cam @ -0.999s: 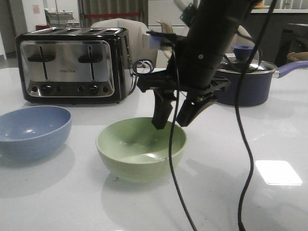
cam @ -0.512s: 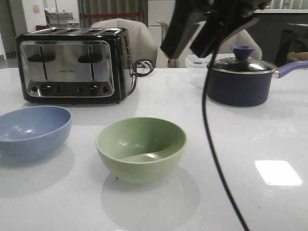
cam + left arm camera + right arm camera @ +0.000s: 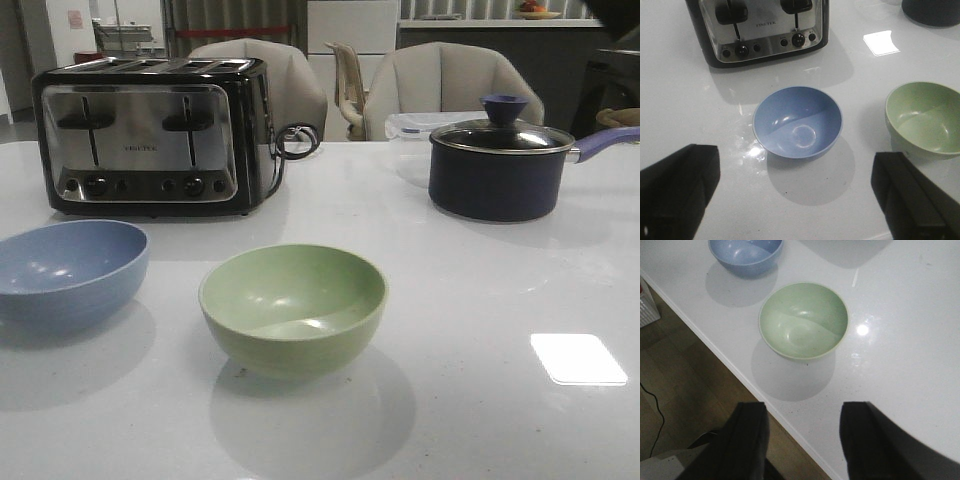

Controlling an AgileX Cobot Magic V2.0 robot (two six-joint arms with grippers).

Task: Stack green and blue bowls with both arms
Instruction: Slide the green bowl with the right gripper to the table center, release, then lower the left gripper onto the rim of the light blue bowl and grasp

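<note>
The pale green bowl (image 3: 293,308) sits upright on the white table near the front middle. The dusty blue bowl (image 3: 68,272) sits to its left, apart from it. Both are empty. Only a bit of the right arm shows in the front view, at the top right corner. In the left wrist view the left gripper (image 3: 797,195) is open and empty, high above the table, with the blue bowl (image 3: 797,121) ahead of it and the green bowl (image 3: 925,117) off to one side. In the right wrist view the right gripper (image 3: 802,440) is open and empty, high over the table's front edge, with the green bowl (image 3: 804,321) and blue bowl (image 3: 746,254) beyond it.
A chrome and black toaster (image 3: 150,135) stands at the back left. A dark blue lidded saucepan (image 3: 500,168) stands at the back right, handle pointing right. Chairs stand behind the table. The table's front edge (image 3: 735,372) and the wood floor show in the right wrist view.
The right arm, which hung over the green bowl's right rim, has risen up and to the right, nearly out of the front view. The bowls have not moved.
</note>
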